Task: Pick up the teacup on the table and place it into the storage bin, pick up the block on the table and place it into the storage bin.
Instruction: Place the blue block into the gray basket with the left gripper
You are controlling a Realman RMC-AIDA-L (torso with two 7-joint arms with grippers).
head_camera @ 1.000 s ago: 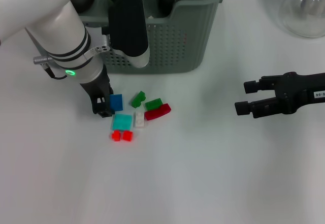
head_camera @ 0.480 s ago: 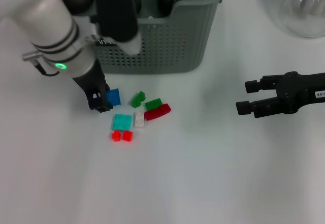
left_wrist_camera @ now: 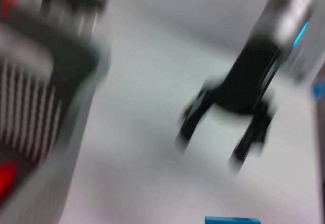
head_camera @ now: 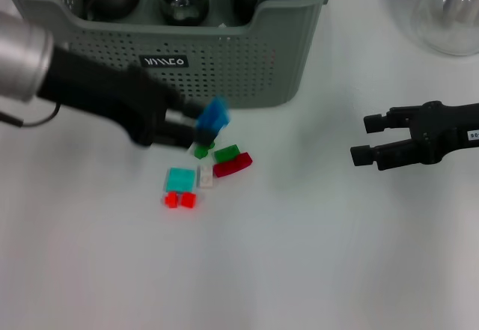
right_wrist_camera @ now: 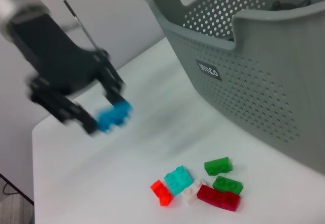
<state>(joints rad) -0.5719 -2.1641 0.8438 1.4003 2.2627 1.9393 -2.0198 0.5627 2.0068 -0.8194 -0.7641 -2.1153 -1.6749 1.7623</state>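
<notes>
The left gripper [head_camera: 196, 126] grasps the blue block [head_camera: 212, 116] between clenched fingers, above the bench, before the storage bin [head_camera: 247, 60]. Lift clear of the rim before releasing. The right gripper [head_camera: 364, 138] idles, fingers spread.

storage bin [head_camera: 284, 60] | black label [head_camera: 165, 61] | white marks, not legible as letters

It looks like a lab: a clear glass flask [head_camera: 453, 16] stands at the upper right on a plain white table [head_camera: 299, 255].
</notes>
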